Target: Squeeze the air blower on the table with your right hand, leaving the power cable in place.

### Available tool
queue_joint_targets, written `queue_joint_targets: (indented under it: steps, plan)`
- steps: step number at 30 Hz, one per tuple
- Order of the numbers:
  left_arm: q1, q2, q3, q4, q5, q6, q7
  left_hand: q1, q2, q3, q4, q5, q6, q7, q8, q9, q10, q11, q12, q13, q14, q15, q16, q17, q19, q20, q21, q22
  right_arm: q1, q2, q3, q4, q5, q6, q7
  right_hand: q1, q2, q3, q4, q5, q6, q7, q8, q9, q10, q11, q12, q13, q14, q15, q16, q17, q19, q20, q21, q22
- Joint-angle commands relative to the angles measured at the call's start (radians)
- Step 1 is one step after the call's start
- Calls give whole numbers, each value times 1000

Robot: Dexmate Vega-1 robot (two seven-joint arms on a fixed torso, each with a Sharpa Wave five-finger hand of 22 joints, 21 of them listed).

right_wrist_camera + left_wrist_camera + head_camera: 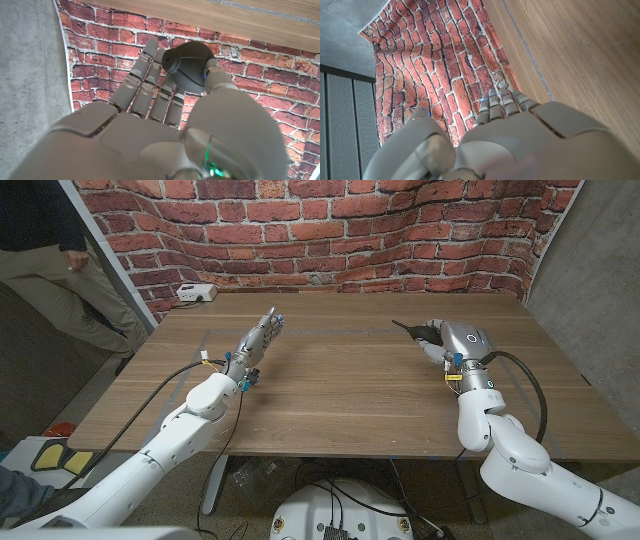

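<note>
The right hand (pixel 200 135) grasps the black rubber air blower (pixel 187 65) between thumb and fingers (pixel 150 85), raised for squeezing; the left hand (pixel 255 340) waits released at nine o'clock.

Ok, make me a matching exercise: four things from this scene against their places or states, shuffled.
1. air blower
2. left hand
3. white box
4. person

a. at the far left edge of the table
b. standing off to the table's left
c. gripped by the right hand
d. holding nothing, fingers apart

Pairs: 1-c, 2-d, 3-a, 4-b
</note>
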Motion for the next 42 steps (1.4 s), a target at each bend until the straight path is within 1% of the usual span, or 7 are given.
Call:
queue_joint_targets:
  steps: [1, 5, 10, 20, 28, 34, 42]
  plan:
    - [6, 0, -3, -7, 2, -3, 5, 1, 4, -4, -1, -2, 6, -3, -2, 3, 6, -5, -6, 5, 10, -1, 2, 3, -6, 7, -1, 5, -27, 27, 22, 20, -7, 46, -48, 43, 10, 22, 0, -4, 40, -7, 12, 4, 43, -10, 9, 3, 45, -116, 2, 6, 25, -101, 18, 4]
    - [7, 0, -4, -8, 3, -4, 7, 1, 5, -4, -1, -3, 7, -3, -2, 3, 8, -7, -6, 5, 10, -1, 2, 3, -6, 8, -1, 5, -32, 30, 28, 25, -11, 56, -55, 75, 15, 35, 1, -7, 80, -22, 21, 3, 76, -19, 7, 3, 78, -123, 4, 7, 42, -112, 32, 7]
    - [8, 0, -4, -9, 4, -4, 7, 1, 5, -5, -1, -3, 7, -4, -2, 3, 7, -6, -6, 5, 11, -2, 2, 3, -6, 7, -1, 5, -35, 39, 34, 30, -13, 66, -62, 94, 19, 40, 6, -10, 112, -30, 25, 3, 117, -26, 6, 3, 108, -124, 5, 10, 61, -113, 49, 10]
    - [7, -3, -1, -8, 4, -2, 9, 2, 5, -6, -1, -3, 7, -5, -2, 3, 5, -4, -7, 5, 10, -2, 1, 3, -6, 8, -1, 5, -44, 57, 45, 41, -13, 84, -78, 122, 23, 36, 9, -13, 186, -59, 42, 6, 190, -37, 6, 5, 161, -129, 8, 13, 85, -114, 76, 15]
    - [7, -4, 0, -11, 5, 2, 11, 2, 6, -7, -1, -4, 7, -6, -3, 3, 5, -7, -8, 5, 9, -2, 1, 3, -7, 8, -1, 5, -50, 58, 56, 41, -5, 93, -72, 133, 33, 29, 15, -14, 212, -64, 49, 9, 227, -39, 6, 6, 190, -131, 13, 16, 101, -114, 93, 18]
    - [9, -4, -1, -13, 8, 0, 16, 2, 6, -7, -1, -4, 8, -6, -3, 3, 5, -7, -8, 5, 8, -2, 0, 4, -7, 8, -1, 6, -49, 60, 56, 41, -11, 89, -65, 139, 36, 26, 15, -15, 217, -64, 49, 10, 228, -42, 1, 7, 198, -131, 13, 16, 103, -113, 98, 20]
    - [7, -5, -1, -10, 4, 2, 13, 3, 7, -9, -1, -5, 9, -6, -2, 4, 5, -9, -8, 5, 9, -2, 0, 4, -6, 7, -1, 6, -46, 60, 50, 31, -19, 64, -40, 118, 21, 4, 27, -16, 163, -49, 19, 12, 171, -34, -41, 8, 170, -124, -11, 11, 77, -113, 101, 19]
